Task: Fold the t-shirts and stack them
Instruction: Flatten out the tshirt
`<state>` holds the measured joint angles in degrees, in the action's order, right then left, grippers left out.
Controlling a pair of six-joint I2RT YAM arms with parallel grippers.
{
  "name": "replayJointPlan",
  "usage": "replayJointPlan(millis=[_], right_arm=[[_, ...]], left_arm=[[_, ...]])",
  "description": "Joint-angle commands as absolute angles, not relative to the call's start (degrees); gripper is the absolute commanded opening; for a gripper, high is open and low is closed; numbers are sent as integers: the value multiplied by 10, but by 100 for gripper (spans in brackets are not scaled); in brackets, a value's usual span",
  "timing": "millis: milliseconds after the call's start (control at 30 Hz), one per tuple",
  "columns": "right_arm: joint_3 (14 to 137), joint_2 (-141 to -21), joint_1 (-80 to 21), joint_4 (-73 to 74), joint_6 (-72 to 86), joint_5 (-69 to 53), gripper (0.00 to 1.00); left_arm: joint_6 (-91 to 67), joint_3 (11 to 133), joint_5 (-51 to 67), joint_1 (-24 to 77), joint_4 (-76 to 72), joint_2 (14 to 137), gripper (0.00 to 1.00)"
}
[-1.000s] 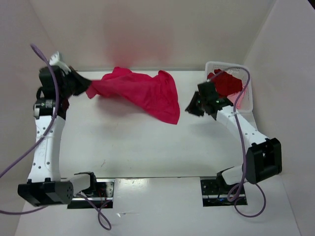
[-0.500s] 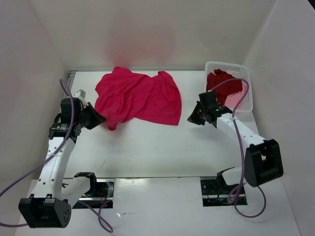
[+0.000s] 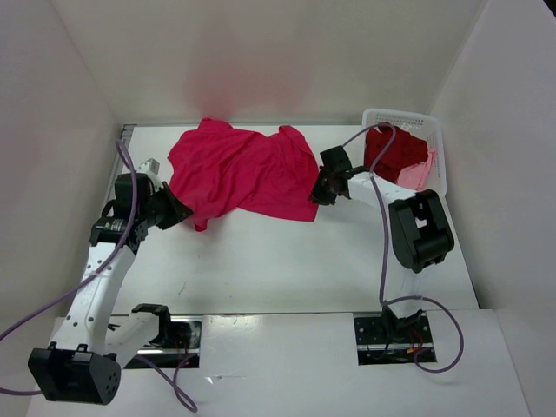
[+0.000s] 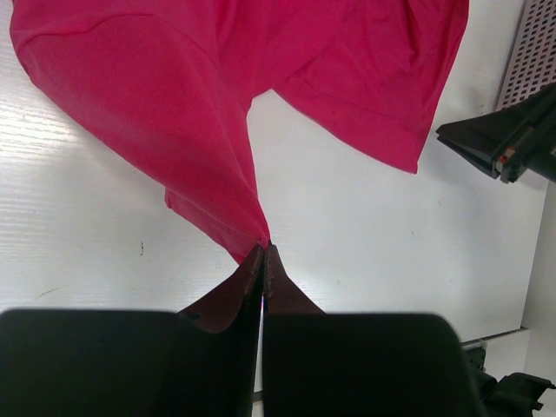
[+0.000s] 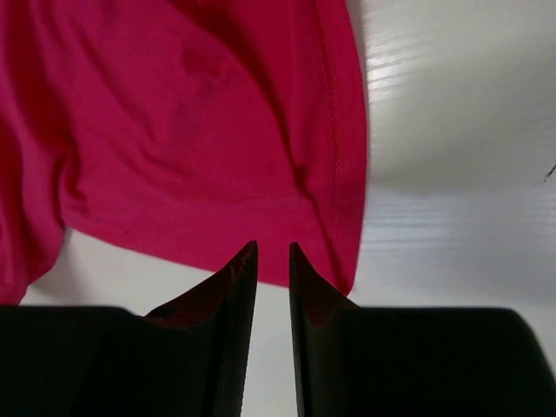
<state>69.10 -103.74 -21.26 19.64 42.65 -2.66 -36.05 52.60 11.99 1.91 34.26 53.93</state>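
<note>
The left gripper (image 3: 180, 211) is shut tight, its tips pinching a bottom corner of the crimson shirt (image 3: 239, 169). From that pinch the cloth fans up and away ahead of the fingers (image 4: 252, 269), lying rumpled on the table (image 3: 261, 261). How much cloth sits between the jaws cannot be made out.

At the shirt's far side, the right gripper (image 3: 318, 195) is low at the hem, its jaws only a narrow slit apart and holding nothing. The stitched edge lies just beyond its tips, with most of the shirt cut off in the right wrist view.

Right of that gripper, a dark red shirt (image 3: 395, 149) is heaped in the basket (image 3: 434, 130). A pink shirt (image 3: 417, 174) is mostly hidden under it.
</note>
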Motion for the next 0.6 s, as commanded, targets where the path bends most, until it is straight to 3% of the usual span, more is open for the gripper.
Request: replayJointPlan(millis=[0, 567], right_arm=[[741, -1090, -216, 170, 434, 1, 28], [795, -1149, -228, 196, 434, 34, 28]], left_arm=[[-344, 529, 119, 28, 317, 538, 0], [-333, 529, 119, 39, 307, 560, 0]])
